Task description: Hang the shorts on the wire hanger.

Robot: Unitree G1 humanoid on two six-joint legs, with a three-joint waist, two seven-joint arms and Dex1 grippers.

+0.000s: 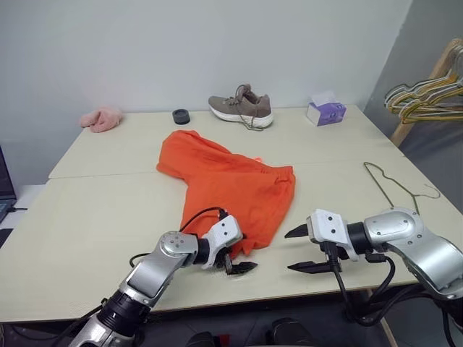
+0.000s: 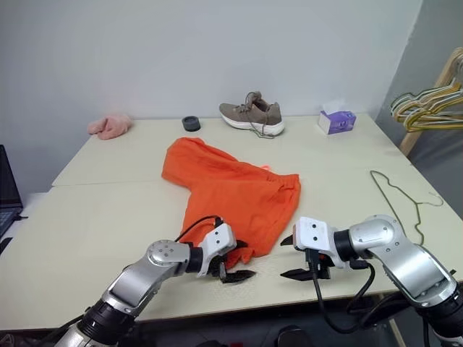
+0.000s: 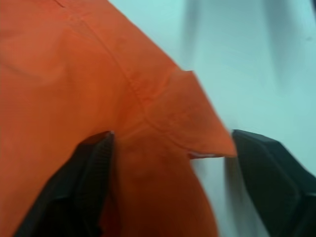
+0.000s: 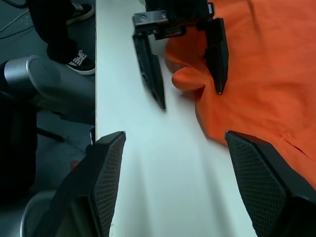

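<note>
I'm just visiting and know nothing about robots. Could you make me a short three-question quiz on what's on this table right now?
1. True or false: the wire hanger already carries the shorts.
2. Which gripper has its open fingers on either side of a corner of the shorts: A) left gripper, B) right gripper?
3. Fill in: at the table's far edge, the shoe sits between a small dark ring and a purple ____ box.

Key
1. False. The hanger lies bare on the table, apart from the shorts.
2. A. The right gripper hovers open beside the fabric.
3. Tissue.
</note>
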